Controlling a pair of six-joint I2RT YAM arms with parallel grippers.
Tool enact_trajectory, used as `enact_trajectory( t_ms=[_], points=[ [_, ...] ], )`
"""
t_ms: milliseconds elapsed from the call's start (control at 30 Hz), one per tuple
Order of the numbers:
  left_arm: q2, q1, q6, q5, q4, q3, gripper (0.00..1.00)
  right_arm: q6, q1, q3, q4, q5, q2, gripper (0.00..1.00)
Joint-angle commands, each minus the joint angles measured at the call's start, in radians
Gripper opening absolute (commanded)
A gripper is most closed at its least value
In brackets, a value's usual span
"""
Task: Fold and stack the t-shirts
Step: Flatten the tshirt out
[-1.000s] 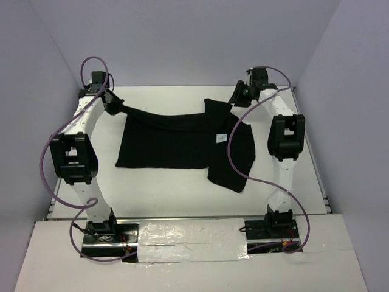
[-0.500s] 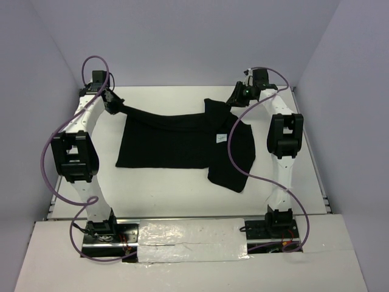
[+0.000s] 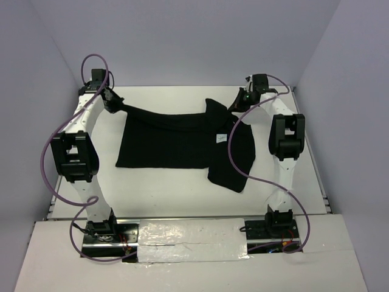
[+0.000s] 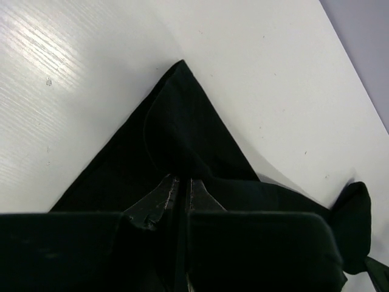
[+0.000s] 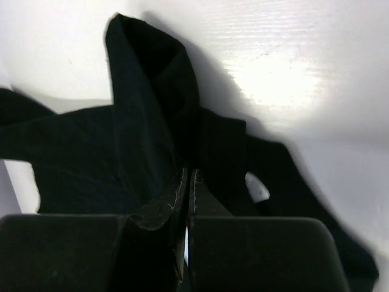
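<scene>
Right hand (image 5: 187,176) just closed, now clamped on t-shirt (image 3: 176,143) fold, upper right of frame. Left hand (image 4: 182,182) clamped on upper-left corner, unchanged. Both holds set; fold likely next.

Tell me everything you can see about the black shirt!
The t-shirt is plain black soft cloth, lying mostly flat but rumpled on the white table. A small white tag shows near its right side. The left hand pinches its far left corner, pulling it to a point. The right hand pinches a bunched fold at its far right.
</scene>
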Motion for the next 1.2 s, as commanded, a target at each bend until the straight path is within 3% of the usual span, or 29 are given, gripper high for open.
enact_trajectory(
  t_ms=[0, 233, 433, 533, 667, 800, 967, 1167],
  points=[
    [-0.031, 0.009, 0.037, -0.011, -0.005, 0.077, 0.0, 0.096, 0.004, -0.038, 0.052, 0.099, -0.227, 0.0],
    [-0.11, 0.009, 0.078, -0.015, -0.117, 0.313, 0.0, 0.276, 0.005, 0.02, -0.094, 0.306, -0.621, 0.0],
    [-0.246, 0.011, 0.05, 0.038, -0.145, 0.396, 0.0, 0.334, 0.007, 0.077, -0.172, 0.392, -0.862, 0.0],
    [-0.341, 0.011, 0.07, 0.071, -0.14, 0.436, 0.0, 0.316, 0.005, 0.156, -0.201, 0.401, -0.942, 0.0],
    [-0.441, 0.011, 0.093, 0.105, -0.123, 0.468, 0.0, 0.284, 0.007, 0.392, -0.299, 0.409, -0.98, 0.0],
    [-0.567, -0.027, 0.122, 0.136, -0.05, 0.448, 0.0, 0.264, 0.005, 0.488, -0.355, 0.409, -1.042, 0.0],
    [-0.671, -0.165, 0.172, 0.041, -0.068, 0.502, 0.0, 0.242, 0.005, 0.616, -0.388, 0.42, -1.1, 0.0],
    [-0.755, -0.264, 0.201, -0.067, -0.102, 0.479, 0.0, 0.239, 0.005, 0.608, -0.338, 0.441, -1.169, 0.0]
  ],
)
